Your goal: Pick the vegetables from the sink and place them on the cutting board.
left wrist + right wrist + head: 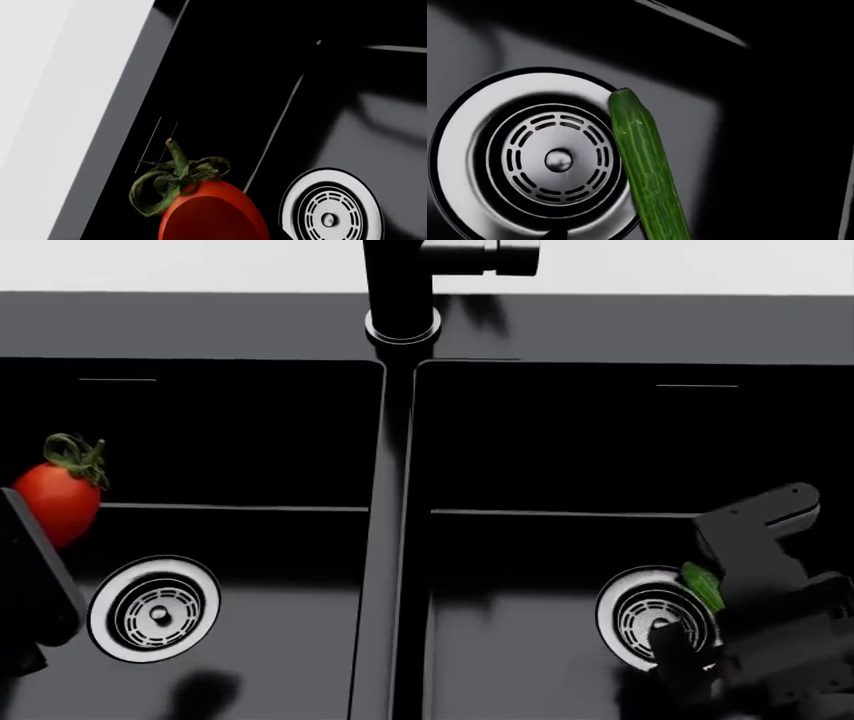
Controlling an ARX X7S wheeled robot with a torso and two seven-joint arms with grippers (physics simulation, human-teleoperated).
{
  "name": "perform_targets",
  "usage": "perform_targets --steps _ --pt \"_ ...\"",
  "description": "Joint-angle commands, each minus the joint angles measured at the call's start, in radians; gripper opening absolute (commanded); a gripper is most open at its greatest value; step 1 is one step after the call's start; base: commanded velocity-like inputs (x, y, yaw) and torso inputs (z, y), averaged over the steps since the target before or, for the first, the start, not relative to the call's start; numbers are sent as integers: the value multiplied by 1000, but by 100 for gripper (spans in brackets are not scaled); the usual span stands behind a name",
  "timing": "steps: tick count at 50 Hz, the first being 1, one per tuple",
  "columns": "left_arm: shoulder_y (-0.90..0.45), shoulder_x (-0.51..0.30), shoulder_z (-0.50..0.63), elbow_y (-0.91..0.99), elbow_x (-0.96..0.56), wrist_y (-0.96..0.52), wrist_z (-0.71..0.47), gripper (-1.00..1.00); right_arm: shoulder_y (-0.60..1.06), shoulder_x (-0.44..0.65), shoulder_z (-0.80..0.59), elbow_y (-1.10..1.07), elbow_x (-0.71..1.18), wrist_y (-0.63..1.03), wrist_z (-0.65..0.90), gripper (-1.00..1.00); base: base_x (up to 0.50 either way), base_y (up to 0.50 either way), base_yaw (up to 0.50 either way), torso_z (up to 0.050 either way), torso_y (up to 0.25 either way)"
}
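The red tomato (56,502) with a green stem is at the left side of the left basin of the black sink (387,540). It sits at the tip of my left gripper (34,570), which looks shut on it. It fills the near edge of the left wrist view (213,215). The green cucumber (647,170) lies along the right basin's steel drain (557,160). My right gripper (714,640) straddles it. One finger (674,660) stands apart from it, with drain showing between. Only the cucumber's tip (703,587) shows in the head view. The cutting board is out of view.
The black faucet (400,290) stands at the back, above the central divider (387,590). The left basin's drain (156,610) lies right of the tomato. White countertop (40,100) borders the sink beyond the left basin's wall.
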Motion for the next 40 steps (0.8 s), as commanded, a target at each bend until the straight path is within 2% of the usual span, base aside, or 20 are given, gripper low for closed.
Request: perform_targets --steps 1,11,26,30,31,40 --pt "-14 9 9 11 -8 -36 -10 -100 -65 19 158 1 -134 -42 27 100 0 0 0 0 0" --pt "-29 17 23 20 4 -63 -1 -100 -101 26 217 2 -161 -53 44 100 7 0 3 0 -8" --pt "-44 40 44 -6 15 -63 3 -100 -127 34 211 2 -184 -31 50 100 8 0 4 0 -9" --pt "-43 40 46 5 17 -76 4 -100 -133 32 178 2 -199 36 39 100 3 0 4 0 -8" --pt "-44 41 46 6 17 -77 4 -100 -137 32 169 2 -201 60 46 -100 11 0 0 0 0" --pt "-45 46 43 -10 14 -62 0 -100 -135 34 162 2 -184 67 42 -100 0 0 0 0 -6"
